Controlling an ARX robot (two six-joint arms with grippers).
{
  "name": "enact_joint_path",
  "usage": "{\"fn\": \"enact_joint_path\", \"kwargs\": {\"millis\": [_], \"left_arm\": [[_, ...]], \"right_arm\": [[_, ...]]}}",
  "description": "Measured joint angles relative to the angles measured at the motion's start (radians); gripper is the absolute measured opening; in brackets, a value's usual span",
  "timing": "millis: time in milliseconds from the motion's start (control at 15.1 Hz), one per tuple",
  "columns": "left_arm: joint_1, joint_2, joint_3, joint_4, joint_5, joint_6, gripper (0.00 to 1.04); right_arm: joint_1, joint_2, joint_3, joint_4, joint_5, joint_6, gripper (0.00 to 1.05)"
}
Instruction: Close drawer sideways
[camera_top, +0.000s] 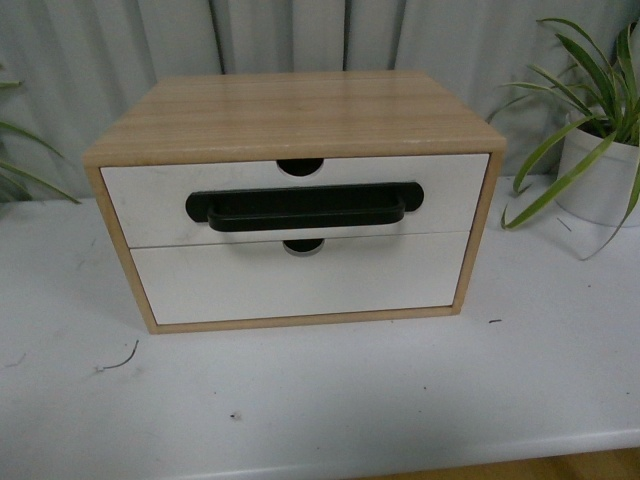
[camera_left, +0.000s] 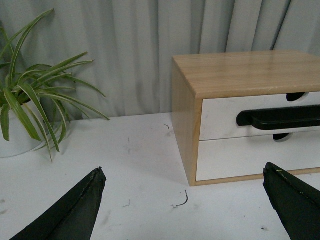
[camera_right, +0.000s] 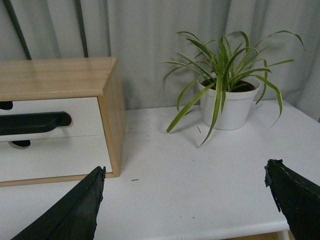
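The drawer (camera_top: 150, 200) is the upper white front in a light wood cabinet (camera_top: 300, 110), with a long black bar handle (camera_top: 300, 208) and a semicircular notch in its top edge. Its front sits flush with the cabinet frame. It also shows in the left wrist view as the drawer (camera_left: 220, 117) and in the right wrist view as the drawer (camera_right: 85, 117). Neither arm appears in the front view. My left gripper (camera_left: 185, 207) is open over the white table, in front of the cabinet's left corner. My right gripper (camera_right: 185, 205) is open over the table off the cabinet's right side.
Below sits a plain white drawer front (camera_top: 300, 280) without a handle. A potted spider plant (camera_top: 600, 150) stands right of the cabinet, and another plant (camera_left: 30, 110) stands to its left. The white table's front edge (camera_top: 450, 455) is close. A grey curtain hangs behind.
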Motion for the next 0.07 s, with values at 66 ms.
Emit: {"fn": "enact_joint_path", "kwargs": {"millis": [66], "left_arm": [[0.000, 0.000, 0.000, 0.000, 0.000, 0.000, 0.98]], "right_arm": [[0.000, 0.000, 0.000, 0.000, 0.000, 0.000, 0.98]]}}
